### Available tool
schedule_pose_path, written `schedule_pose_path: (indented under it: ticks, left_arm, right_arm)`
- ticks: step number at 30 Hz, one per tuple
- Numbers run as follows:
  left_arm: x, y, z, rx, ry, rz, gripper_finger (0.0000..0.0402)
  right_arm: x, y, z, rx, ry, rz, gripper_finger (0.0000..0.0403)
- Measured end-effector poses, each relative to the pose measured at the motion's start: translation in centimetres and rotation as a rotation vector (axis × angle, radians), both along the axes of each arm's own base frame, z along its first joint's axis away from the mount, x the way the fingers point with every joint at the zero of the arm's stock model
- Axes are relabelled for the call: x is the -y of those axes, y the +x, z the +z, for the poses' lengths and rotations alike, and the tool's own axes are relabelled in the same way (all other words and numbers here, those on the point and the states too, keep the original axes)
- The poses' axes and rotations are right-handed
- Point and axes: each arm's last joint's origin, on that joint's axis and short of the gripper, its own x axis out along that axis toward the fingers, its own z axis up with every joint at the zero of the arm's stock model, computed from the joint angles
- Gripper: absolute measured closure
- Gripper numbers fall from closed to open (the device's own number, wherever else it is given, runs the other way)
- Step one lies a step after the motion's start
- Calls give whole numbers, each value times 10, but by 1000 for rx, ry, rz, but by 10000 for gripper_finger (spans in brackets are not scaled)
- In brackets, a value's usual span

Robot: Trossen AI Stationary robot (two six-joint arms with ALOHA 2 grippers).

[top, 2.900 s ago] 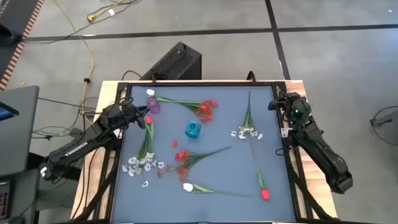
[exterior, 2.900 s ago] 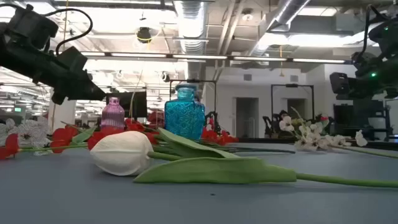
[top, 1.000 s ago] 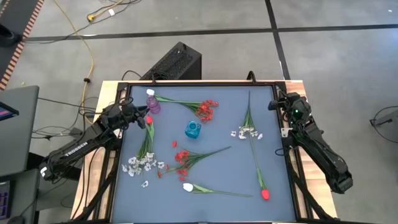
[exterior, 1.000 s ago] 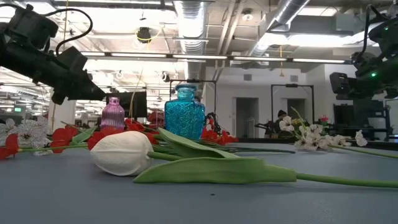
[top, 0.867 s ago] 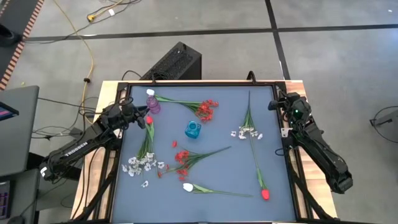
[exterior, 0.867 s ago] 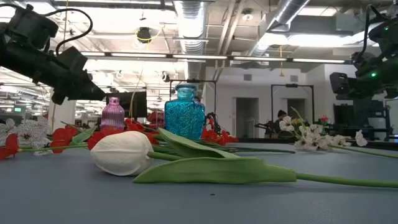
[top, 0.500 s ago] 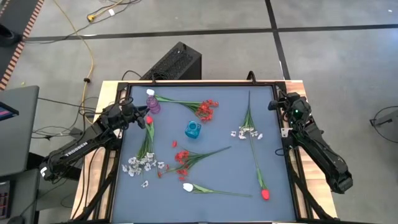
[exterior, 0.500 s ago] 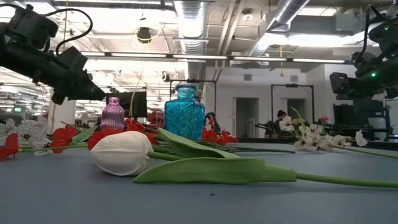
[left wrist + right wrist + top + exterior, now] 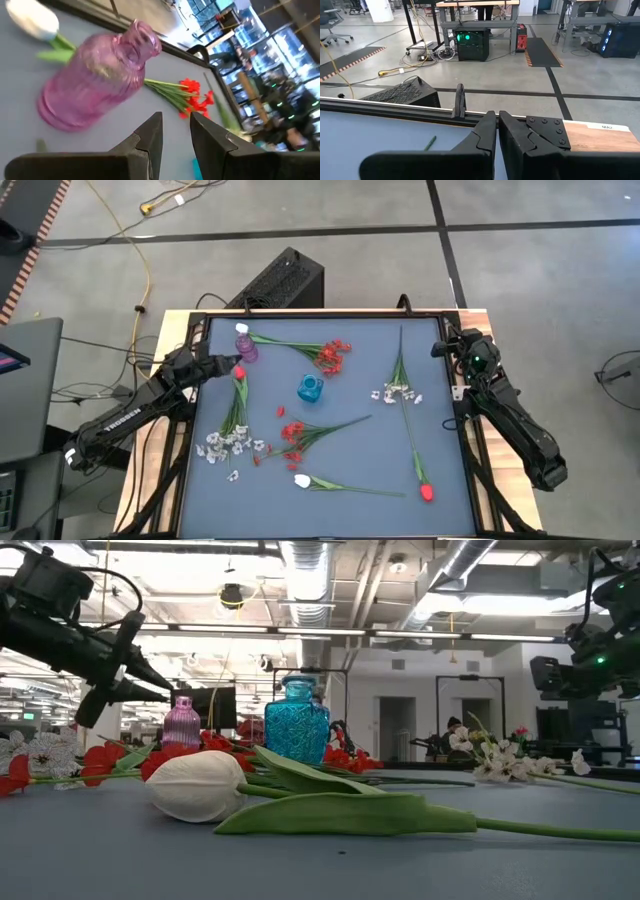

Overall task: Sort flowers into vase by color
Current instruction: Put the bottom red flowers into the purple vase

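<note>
Tabletop (image 9: 360,380) blue-grey, black-framed. Small vase (image 9: 246,348) ribbed pink-purple glass; second vase (image 9: 310,388) patterned teal glass. Tulip buds: white (image 9: 301,479), red (image 9: 427,493). Spray (image 9: 333,355) red; blossoms (image 9: 228,445) white. Stems green.

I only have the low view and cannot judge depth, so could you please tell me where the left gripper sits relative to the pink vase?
Observer: From above, the left gripper hovers beside the pink vase, next to a red tulip bud.
Operator: Thank you; is it holding anything?
Observer: No; its wrist view shows its fingers slightly apart with nothing between them.
Operator: And the other arm?
Observer: The right gripper waits at the table's right rear edge, shut and empty.
</note>
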Motion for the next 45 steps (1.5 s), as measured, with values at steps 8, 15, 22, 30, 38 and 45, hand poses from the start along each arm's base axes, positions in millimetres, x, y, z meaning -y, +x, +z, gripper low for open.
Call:
schedule_pose_path:
  ticks: [8,15,22,30,38,45]
  left_arm:
    - [3,4,4,46,49,-178,314]
    - [4,6,17,132,151,-249,317]
    - [6,4,43,129,305,-262,333]
    - [12,-3,73,49,367,-288,351]
    - [21,-14,113,-16,433,-294,354]
    - [18,-10,148,-92,462,-321,354]
  right_arm:
    - [-1,4,1,351,87,60,353]
    - [-2,8,7,746,193,132,353]
    - [-2,9,13,929,219,161,353]
    - [-6,11,42,1004,19,428,353]
    - [-23,8,86,980,-182,723,353]
    - [-47,1,133,831,-302,925,353]
